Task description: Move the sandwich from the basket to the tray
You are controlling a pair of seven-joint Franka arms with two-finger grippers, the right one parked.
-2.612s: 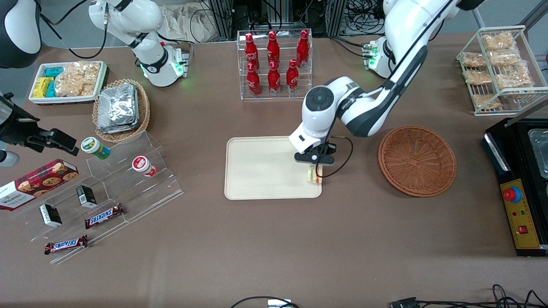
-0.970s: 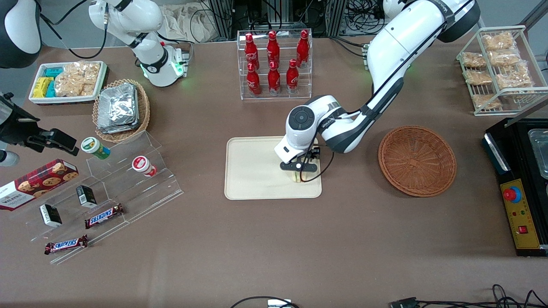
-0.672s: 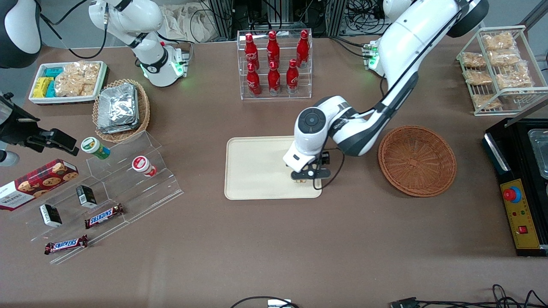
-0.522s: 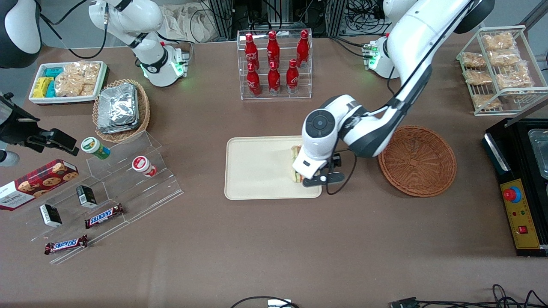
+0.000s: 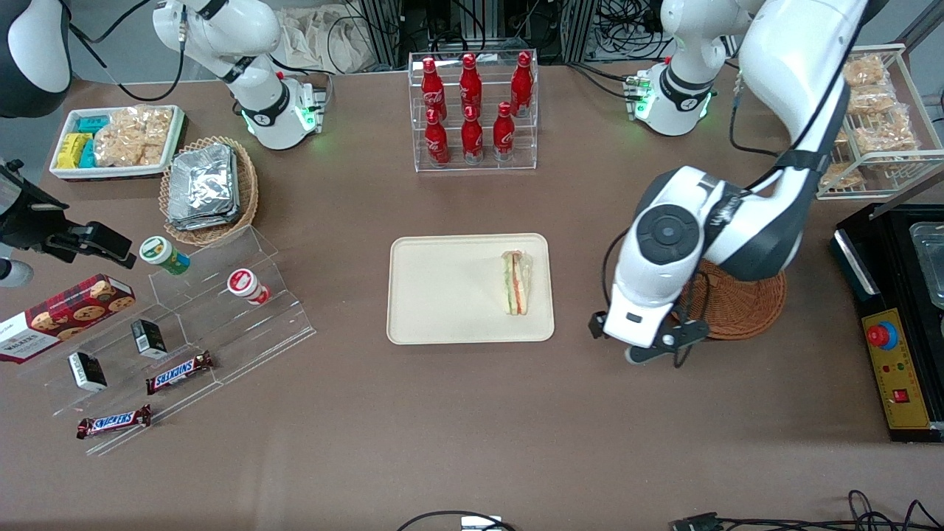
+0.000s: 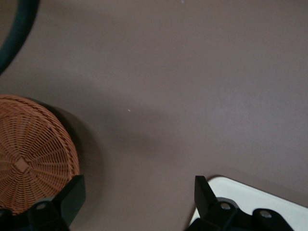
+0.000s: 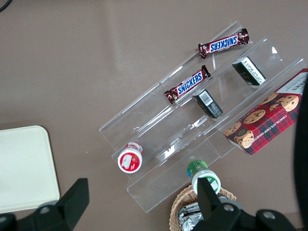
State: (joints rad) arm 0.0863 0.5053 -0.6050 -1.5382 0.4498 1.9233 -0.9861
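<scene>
The small triangle sandwich (image 5: 517, 283) with pale bread and green and orange-red filling lies on the flat cream tray (image 5: 442, 295), close to the tray's edge on the working arm's side. Nothing touches it. The round reddish-brown wicker basket (image 5: 745, 310) sits well apart from the tray, partly under the white arm. The black gripper (image 5: 653, 346) hangs over bare table between the tray and the basket, with its fingers (image 6: 72, 197) spread wide and holding nothing.

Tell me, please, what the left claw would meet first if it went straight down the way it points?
Probably the bare table: the open, empty claw points down between the basket and the tray.
</scene>
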